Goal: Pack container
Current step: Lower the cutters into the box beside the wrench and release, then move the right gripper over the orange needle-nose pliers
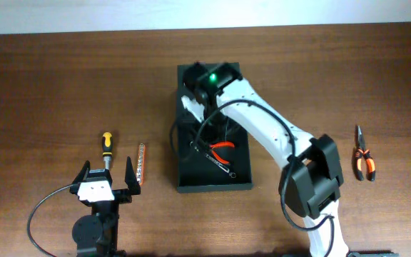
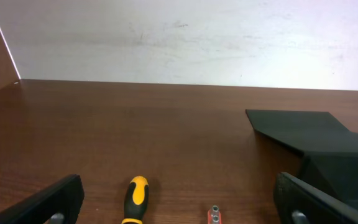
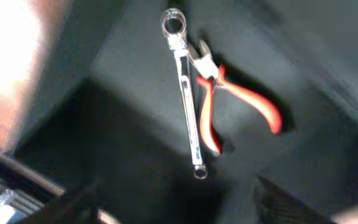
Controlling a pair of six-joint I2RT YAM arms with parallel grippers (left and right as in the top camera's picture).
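Note:
The container (image 1: 212, 187) is a dark rectangular box at the table's middle, open, with its flap lid at the far end. Red-handled pliers (image 1: 224, 147) and a silver wrench (image 1: 217, 161) lie inside it. They also show in the right wrist view, the pliers (image 3: 241, 94) beside the wrench (image 3: 186, 99). My right gripper (image 1: 200, 106) hovers over the far part of the box; in its wrist view the gripper (image 3: 185, 208) is open and empty, above the tools. My left gripper (image 1: 106, 180) is open and empty at the front left, just in front of a yellow-black screwdriver (image 1: 106, 146).
An orange bit strip (image 1: 140, 165) lies right of the screwdriver. Orange-black pliers (image 1: 363, 160) lie at the far right. In the left wrist view the screwdriver handle (image 2: 136, 198), the strip's tip (image 2: 214, 215) and the container (image 2: 328, 140) lie ahead of the left gripper (image 2: 179, 211).

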